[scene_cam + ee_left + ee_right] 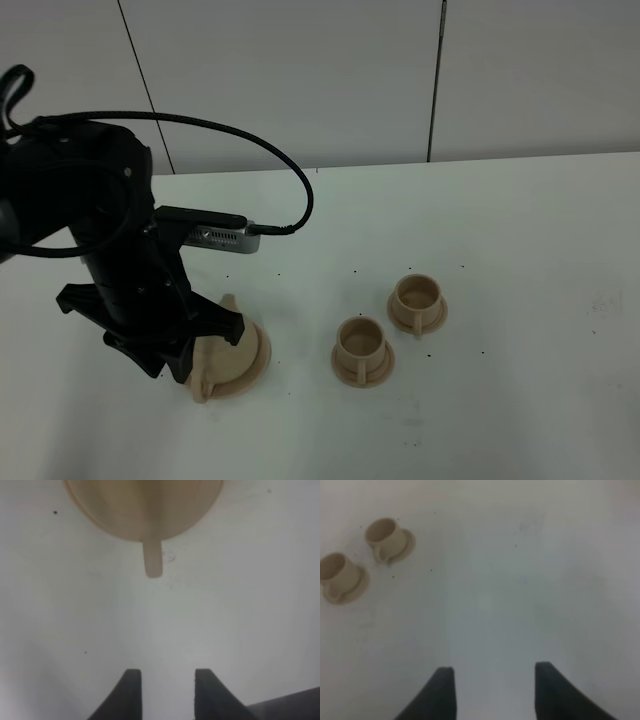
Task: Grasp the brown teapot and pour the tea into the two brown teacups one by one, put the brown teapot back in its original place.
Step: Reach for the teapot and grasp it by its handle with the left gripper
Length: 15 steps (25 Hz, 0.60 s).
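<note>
The brown teapot (pixel 232 358) stands at the front left of the table, half covered by my left arm (pixel 130 290). A wider tan rim (pixel 264 352) shows beneath it, apparently the disc of its original place. In the left wrist view the teapot (pixel 145 505) fills the upper edge and its handle (pixel 153 560) points toward my left gripper (pixel 164 695), which is open, empty and a short way back from the handle. The two brown teacups (pixel 362 348) (pixel 418 300) sit on small saucers to the right. My right gripper (pixel 495 690) is open over bare table, far from the cups (pixel 385 536) (pixel 339 574).
The white table (pixel 500 230) runs back to a pale panelled wall (pixel 350 80). A black cable (pixel 290 170) loops from the left arm's wrist camera. The right arm does not show in the exterior high view.
</note>
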Each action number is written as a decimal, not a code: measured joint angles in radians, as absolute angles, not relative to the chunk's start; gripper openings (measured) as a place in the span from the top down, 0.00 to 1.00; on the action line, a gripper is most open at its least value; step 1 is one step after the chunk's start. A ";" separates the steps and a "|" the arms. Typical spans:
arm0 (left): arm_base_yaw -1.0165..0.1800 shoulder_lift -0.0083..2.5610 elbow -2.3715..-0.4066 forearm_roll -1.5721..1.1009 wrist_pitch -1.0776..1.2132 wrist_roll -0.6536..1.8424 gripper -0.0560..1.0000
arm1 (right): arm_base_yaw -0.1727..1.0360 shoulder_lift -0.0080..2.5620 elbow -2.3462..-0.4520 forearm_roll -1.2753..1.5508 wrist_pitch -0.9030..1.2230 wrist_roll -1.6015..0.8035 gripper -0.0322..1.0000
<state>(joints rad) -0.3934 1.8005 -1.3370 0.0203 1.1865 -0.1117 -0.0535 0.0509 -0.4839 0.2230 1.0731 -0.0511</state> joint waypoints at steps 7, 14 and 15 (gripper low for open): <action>-0.392 1.849 -1.340 0.065 1.186 -0.135 0.64 | -0.054 0.051 -0.484 0.223 1.073 -0.051 0.62; -0.380 1.884 -1.342 0.097 1.186 -0.145 0.64 | -0.054 0.051 -0.484 0.223 1.073 -0.051 0.62; -0.380 1.891 -1.342 0.097 1.186 -0.145 0.64 | -0.054 0.051 -0.484 0.223 1.073 -0.051 0.62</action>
